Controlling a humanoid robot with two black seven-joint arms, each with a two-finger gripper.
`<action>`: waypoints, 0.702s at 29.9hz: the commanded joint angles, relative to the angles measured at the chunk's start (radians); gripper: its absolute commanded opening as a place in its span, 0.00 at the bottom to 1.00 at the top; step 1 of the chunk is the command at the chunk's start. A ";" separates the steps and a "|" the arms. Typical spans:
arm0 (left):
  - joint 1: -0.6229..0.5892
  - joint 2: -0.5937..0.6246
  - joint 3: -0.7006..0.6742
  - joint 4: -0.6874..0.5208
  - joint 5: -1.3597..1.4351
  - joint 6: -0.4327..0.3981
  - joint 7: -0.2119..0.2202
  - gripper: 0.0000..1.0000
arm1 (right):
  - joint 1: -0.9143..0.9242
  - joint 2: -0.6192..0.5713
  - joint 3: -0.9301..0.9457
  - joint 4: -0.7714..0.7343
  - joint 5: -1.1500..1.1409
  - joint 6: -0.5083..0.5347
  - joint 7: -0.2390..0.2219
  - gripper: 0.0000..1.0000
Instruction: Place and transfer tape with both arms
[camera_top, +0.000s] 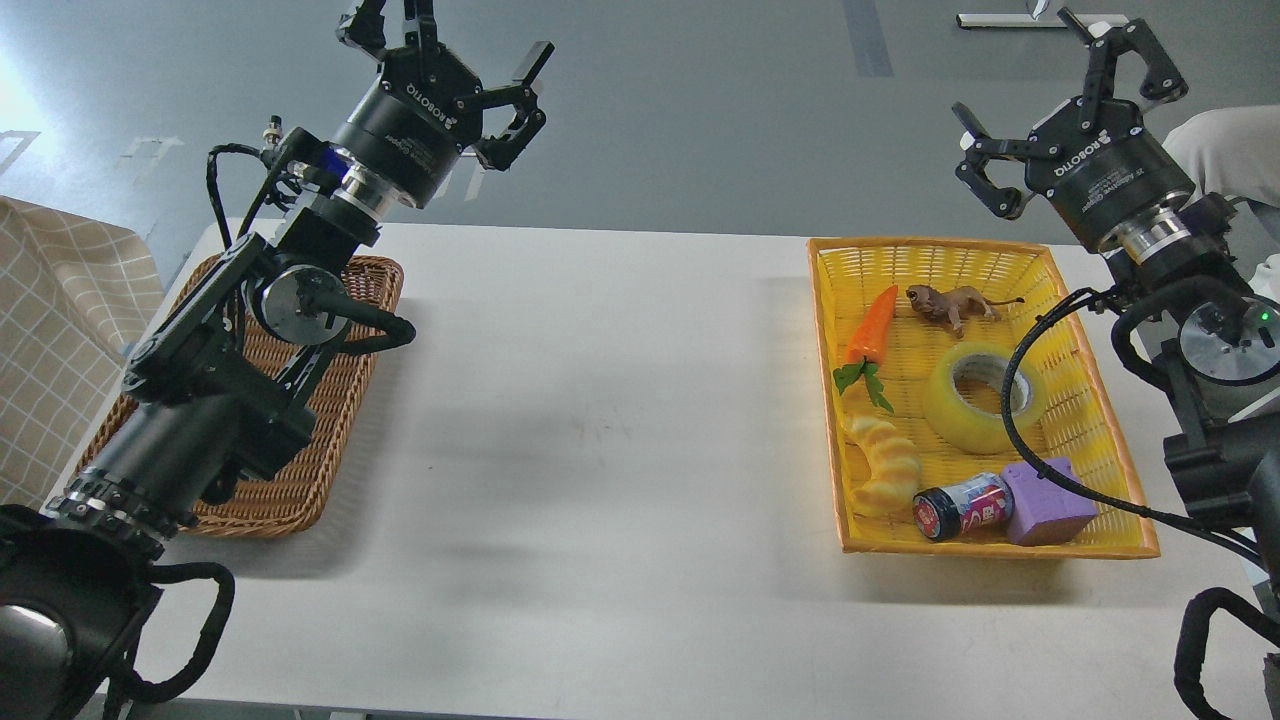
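Note:
The tape (983, 396), a thick translucent yellow roll with a grey-white core, lies flat in the yellow basket (1120, 470) on the right of the white table. My right gripper (1055, 75) is open and empty, raised above and behind the basket's far edge. My left gripper (455, 35) is open and empty, raised high beyond the table's far edge, above the brown wicker basket (300, 480) at the left.
The yellow basket also holds a toy carrot (870, 328), a toy lion (948, 302), a yellow twisted bread toy (885, 465), a small can (962, 506) and a purple block (1050, 500). A black cable (1015, 420) hangs across the tape. A checked cloth (50, 340) lies at far left.

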 joint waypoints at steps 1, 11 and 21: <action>0.001 -0.002 0.000 0.000 0.000 0.000 0.000 0.98 | 0.001 0.000 0.000 0.000 0.000 0.000 0.000 1.00; -0.002 0.000 0.000 -0.001 0.000 0.000 0.000 0.98 | 0.000 0.000 -0.001 0.000 0.000 0.000 0.000 1.00; -0.003 0.000 0.000 0.000 0.000 0.000 0.000 0.98 | -0.003 -0.004 -0.012 0.001 -0.017 0.000 -0.007 1.00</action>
